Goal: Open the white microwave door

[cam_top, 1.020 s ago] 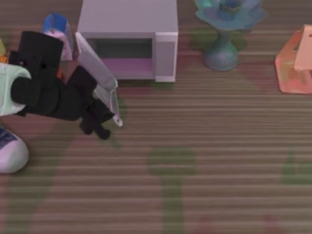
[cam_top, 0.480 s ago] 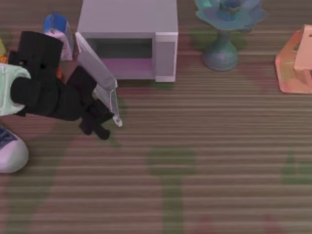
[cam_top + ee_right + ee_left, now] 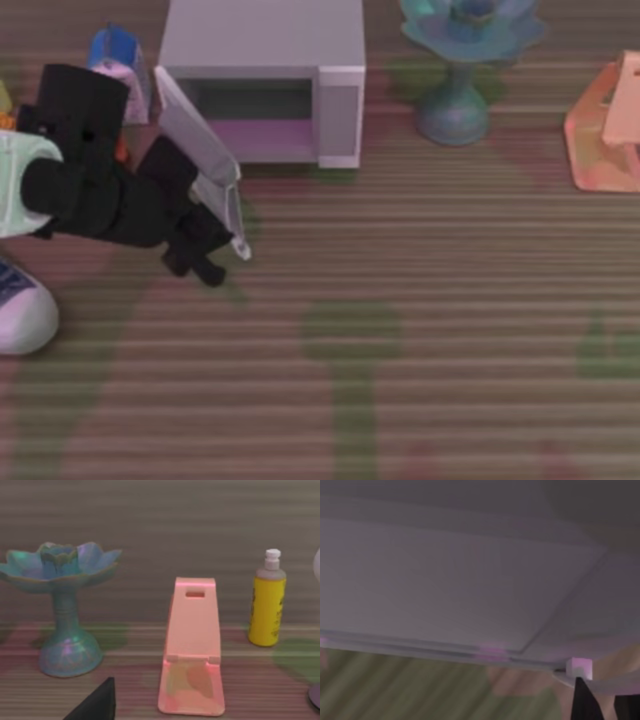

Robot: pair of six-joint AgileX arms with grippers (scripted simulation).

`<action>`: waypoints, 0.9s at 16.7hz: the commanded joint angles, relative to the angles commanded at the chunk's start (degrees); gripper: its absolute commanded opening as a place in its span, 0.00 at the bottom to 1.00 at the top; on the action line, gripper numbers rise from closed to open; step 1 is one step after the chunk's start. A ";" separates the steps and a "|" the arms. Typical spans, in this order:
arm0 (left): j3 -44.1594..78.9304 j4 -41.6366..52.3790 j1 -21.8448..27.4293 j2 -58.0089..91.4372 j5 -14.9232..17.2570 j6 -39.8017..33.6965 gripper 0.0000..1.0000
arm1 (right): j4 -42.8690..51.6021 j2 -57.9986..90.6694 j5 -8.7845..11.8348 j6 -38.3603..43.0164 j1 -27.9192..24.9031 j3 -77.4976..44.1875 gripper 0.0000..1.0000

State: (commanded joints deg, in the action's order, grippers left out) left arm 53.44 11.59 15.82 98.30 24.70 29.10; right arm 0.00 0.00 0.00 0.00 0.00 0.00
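1. My left gripper (image 3: 205, 262) sits at the free outer edge of the flat white-framed microwave door with grey translucent window (image 3: 200, 160); the black fingers (image 3: 208, 270) are at the door's lower outer corner, on its outer face side. I can't tell how wide they are set, or whether they pinch the edge.
2. Door is already swung well out from the small boxy white microwave (image 3: 262, 45), hinged at its left front corner. Its long axis runs diagonally from the hinge toward the front of the worktop. Purple interior floor is exposed.
3. Left wrist view: door panel (image 3: 450, 585) fills the picture, one dark fingertip (image 3: 585, 700) just under its corner block.
4. Left arm is far nearer; right arm is not in the top view, and its wrist camera looks at a teal lotus-shaped stand (image 3: 60, 615), a pink plastic phone holder (image 3: 192, 650) and a yellow bottle with white cap (image 3: 267, 605).
5. Judgement: further swing goes leftward, toward a blue-white carton (image 3: 115, 55) beside the microwave, so room is tight there. Striped brown worktop (image 3: 420, 330) in front lies flat and open.
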 joint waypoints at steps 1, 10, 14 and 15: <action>0.01 0.08 -0.06 0.04 0.07 0.12 0.00 | 0.00 0.00 0.00 0.00 0.00 0.00 1.00; 0.77 2.70 -2.54 0.16 2.78 5.51 0.00 | 0.00 0.00 0.00 0.00 0.00 0.00 1.00; 0.77 2.70 -2.54 0.16 2.78 5.51 0.00 | 0.00 0.00 0.00 0.00 0.00 0.00 1.00; 0.77 2.70 -2.54 0.16 2.78 5.51 0.00 | 0.00 0.00 0.00 0.00 0.00 0.00 1.00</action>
State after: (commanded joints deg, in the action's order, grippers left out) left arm 54.21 14.29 13.28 98.47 27.48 34.62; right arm 0.00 0.00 0.00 0.00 0.00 0.00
